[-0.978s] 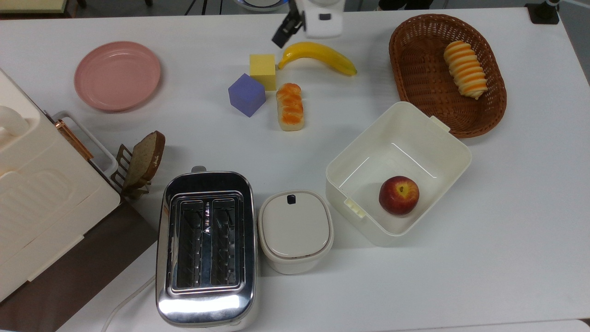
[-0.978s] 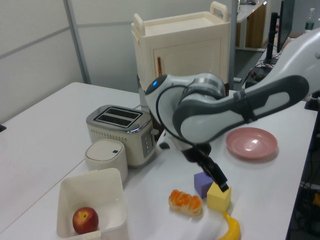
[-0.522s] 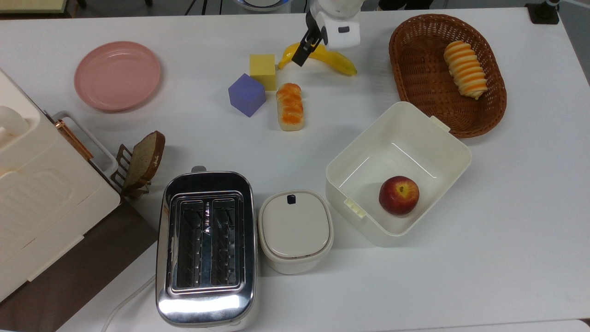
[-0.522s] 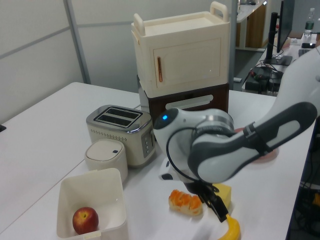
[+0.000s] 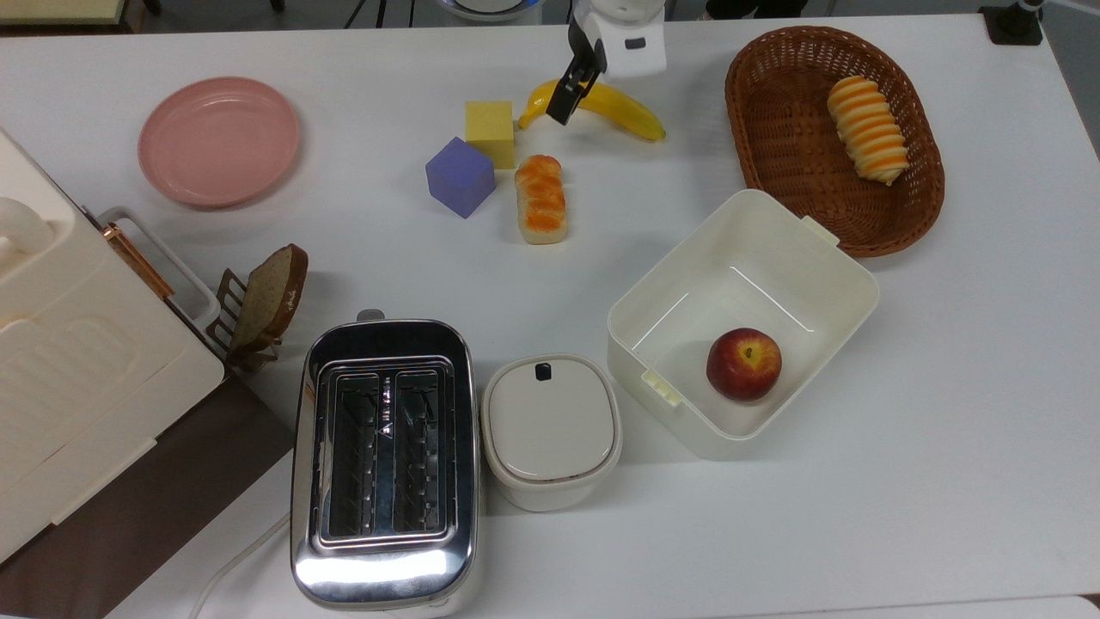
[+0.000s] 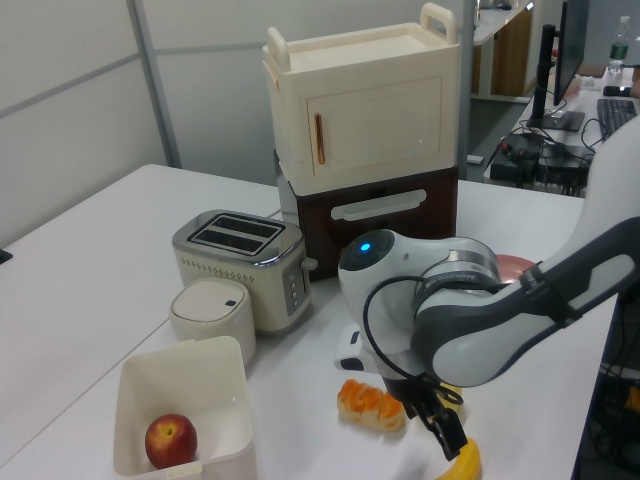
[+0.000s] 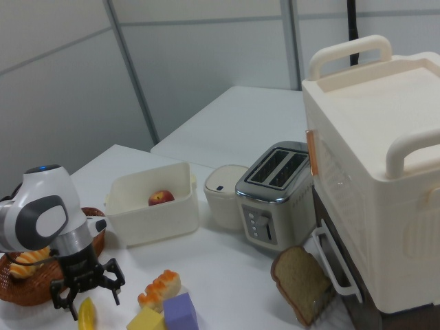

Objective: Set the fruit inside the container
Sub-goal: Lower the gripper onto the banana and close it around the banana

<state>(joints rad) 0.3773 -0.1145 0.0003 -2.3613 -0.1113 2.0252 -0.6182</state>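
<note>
The scene was lit brightly and evenly from overhead; soft, short shadows were cast on the counter (image 5: 945, 447), and glare was seen on the toaster (image 5: 384, 572).

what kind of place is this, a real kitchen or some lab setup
Most likely a robot lab made up as a mock kitchen. A robot arm works on a plain white table set with a toaster, a banana and foam-like blocks, and a desk with cables stands behind in the left view.

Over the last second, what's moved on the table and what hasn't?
The gripper swung from beside the banana's tip, on the top view's left, to over the banana, and dropped low; its jaws stand open astride it. The banana, the tub and the apple haven't moved.
</note>
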